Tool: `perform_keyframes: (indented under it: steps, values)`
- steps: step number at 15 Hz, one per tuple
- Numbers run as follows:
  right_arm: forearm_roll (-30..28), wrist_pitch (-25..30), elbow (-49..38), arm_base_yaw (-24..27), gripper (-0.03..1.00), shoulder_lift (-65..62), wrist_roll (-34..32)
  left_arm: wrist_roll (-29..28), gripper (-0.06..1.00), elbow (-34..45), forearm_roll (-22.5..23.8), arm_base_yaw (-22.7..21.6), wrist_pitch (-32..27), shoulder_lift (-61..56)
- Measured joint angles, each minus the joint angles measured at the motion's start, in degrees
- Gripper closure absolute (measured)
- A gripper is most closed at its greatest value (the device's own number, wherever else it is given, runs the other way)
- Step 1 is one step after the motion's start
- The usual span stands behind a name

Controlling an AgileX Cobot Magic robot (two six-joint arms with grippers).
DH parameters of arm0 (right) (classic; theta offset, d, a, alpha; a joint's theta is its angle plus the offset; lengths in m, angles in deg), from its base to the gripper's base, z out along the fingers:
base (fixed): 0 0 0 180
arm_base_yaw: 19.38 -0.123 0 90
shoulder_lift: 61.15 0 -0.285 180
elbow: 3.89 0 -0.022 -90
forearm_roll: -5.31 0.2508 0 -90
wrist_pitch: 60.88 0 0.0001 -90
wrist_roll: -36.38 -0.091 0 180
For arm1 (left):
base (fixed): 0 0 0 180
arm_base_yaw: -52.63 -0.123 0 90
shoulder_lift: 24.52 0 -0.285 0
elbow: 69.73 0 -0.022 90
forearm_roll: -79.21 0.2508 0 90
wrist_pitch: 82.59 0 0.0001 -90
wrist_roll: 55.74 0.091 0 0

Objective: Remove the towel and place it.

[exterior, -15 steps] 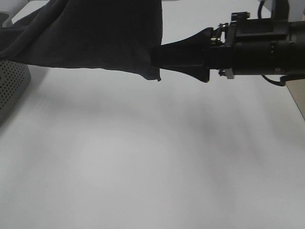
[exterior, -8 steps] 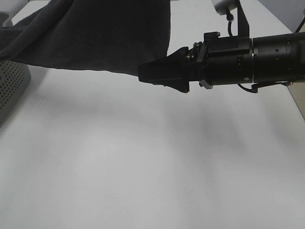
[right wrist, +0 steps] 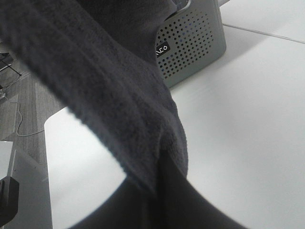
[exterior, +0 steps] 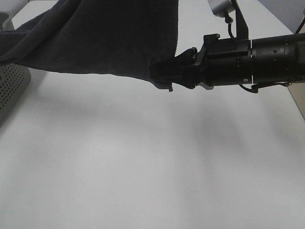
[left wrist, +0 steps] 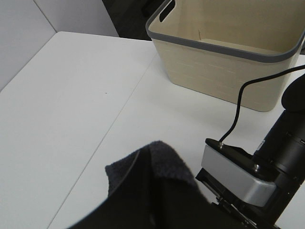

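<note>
Towel first: the dark terry cloth hangs clear of the white desk and spreads across the upper left of the high view. Its far end runs out above the grey perforated box at the desk's edge, and I cannot tell whether it rests on that box. A cream basket with a grey rim stands well apart on the desk, seen from the left wrist.

The biggest risk, as I judge it, is a thin hold. The right gripper has only the lower corner hem, so a sideways pull could slip the cloth free and drop the loose span onto the desk in a heap. A second risk is the far end catching on the box and dragging it as the cloth is carried off.

The right arm lies level, reaching in from the right with its fingers pointing left, pressed together on that corner. The left gripper's fingers are buried under a raised fold of towel in its own view. They are closed, apparently pinching that fold, close beside the right arm's wrist.
</note>
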Motion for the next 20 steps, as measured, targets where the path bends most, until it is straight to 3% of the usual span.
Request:
perform_keyframes:
  steps: [5,7,9,12,14,16,18,20]
  values:
    - [0.0,0.6,0.0,0.0,0.96,0.0,-1.0,0.2,0.94,0.0,-0.1,0.0,-0.5,0.0]
    - [0.0,-0.8,0.0,0.0,0.96,-0.1,-6.6,0.9,0.94,0.0,-0.1,0.0,-0.5,0.0]
    - [-3.7,-4.1,1.3,0.0,0.96,-2.7,-18.7,3.4,0.94,0.0,0.2,0.0,-1.3,0.0]
    - [-21.3,-5.1,7.4,0.0,0.96,-6.7,-39.2,9.3,0.94,0.0,0.6,0.0,-3.3,0.0]
    - [-38.4,-2.4,14.0,0.0,0.96,-7.4,-57.5,12.1,0.94,0.0,4.1,0.0,-3.8,0.0]
    - [-54.5,4.1,21.9,0.0,0.96,-7.4,-73.6,12.0,0.94,0.0,10.8,0.1,-4.4,0.0]
    - [-67.4,10.1,31.5,0.0,0.96,-7.3,-85.6,9.7,0.94,0.0,20.0,0.1,-4.3,0.0]
    - [-75.1,13.8,38.9,0.0,0.96,-7.2,-90.7,8.4,0.94,0.0,26.6,0.0,-2.4,0.0]
